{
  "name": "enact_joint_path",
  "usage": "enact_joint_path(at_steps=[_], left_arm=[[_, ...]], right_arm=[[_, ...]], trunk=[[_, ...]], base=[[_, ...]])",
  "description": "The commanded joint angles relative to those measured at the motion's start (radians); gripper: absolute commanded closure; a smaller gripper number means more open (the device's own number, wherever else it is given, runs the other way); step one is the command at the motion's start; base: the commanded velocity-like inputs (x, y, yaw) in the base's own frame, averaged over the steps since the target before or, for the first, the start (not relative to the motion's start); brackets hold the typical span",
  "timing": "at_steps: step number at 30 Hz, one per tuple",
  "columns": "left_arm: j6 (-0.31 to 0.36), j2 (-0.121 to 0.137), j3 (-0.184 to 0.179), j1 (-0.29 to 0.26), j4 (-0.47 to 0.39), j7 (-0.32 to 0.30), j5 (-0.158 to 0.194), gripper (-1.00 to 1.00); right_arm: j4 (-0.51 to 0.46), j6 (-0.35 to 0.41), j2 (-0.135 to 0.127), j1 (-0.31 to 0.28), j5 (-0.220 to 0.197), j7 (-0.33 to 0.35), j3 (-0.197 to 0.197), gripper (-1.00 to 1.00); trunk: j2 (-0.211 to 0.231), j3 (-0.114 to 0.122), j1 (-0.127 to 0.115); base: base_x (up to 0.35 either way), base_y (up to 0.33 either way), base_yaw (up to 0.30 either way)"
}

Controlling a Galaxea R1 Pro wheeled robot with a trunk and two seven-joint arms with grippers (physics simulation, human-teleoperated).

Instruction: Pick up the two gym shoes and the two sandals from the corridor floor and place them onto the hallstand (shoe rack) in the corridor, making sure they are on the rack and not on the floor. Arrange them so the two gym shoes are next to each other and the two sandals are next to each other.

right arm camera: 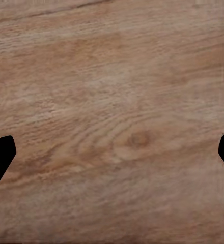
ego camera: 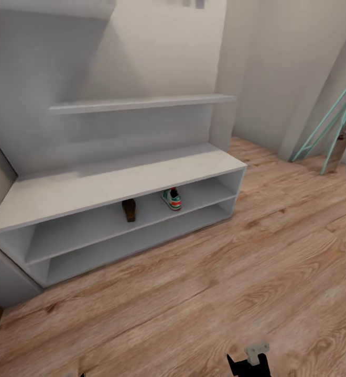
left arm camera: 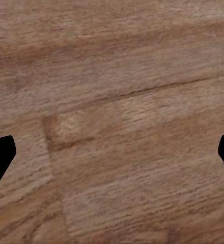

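Observation:
The pale grey hallstand [ego camera: 115, 180] fills the left and middle of the head view. On its upper open shelf stand one gym shoe [ego camera: 172, 199], patterned in teal, white and orange-red, and one dark brown sandal [ego camera: 129, 209], a short gap apart. Wood-plank corridor floor [ego camera: 236, 272] spreads in front. My right gripper [ego camera: 249, 361] shows at the bottom edge of the head view. In the left wrist view my left gripper [left arm camera: 112, 157] is open over bare floor [left arm camera: 112, 101], fingertips [left arm camera: 0, 157] wide apart. My right gripper [right arm camera: 112, 157] is likewise open over floor [right arm camera: 112, 91].
A long upper shelf [ego camera: 141, 103] crosses the hallstand's back panel. A mint-green thin-legged frame [ego camera: 333, 125] leans by the wall at the right. Walls close in behind and to the left of the hallstand.

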Motion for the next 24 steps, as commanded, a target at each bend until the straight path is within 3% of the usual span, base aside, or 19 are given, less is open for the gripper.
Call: enact_joint_path(at_steps=[1, 13, 24], left_arm=[[0.002, 0.0, 0.003, 0.0, 0.001, -0.008, 0.01, -1.0], [0.001, 0.0, 0.003, 0.0, 0.001, -0.007, 0.01, -1.0], [0.002, 0.0, 0.002, 0.0, 0.0, -0.007, 0.01, -1.0]], right_arm=[[0.001, -0.003, 0.0, -0.001, 0.005, 0.004, -0.006, -1.0], [0.001, -0.003, 0.0, -0.001, -0.008, 0.003, -0.007, -1.0], [0.001, -0.003, 0.0, 0.0, -0.064, 0.004, -0.008, -1.0]], trunk=[[0.007, 0.002, -0.004], [0.091, 0.04, -0.05], [0.168, 0.075, -0.092]], base=[[0.0, 0.0, -0.27], [0.0, 0.0, -0.285], [0.0, 0.0, -0.297]])
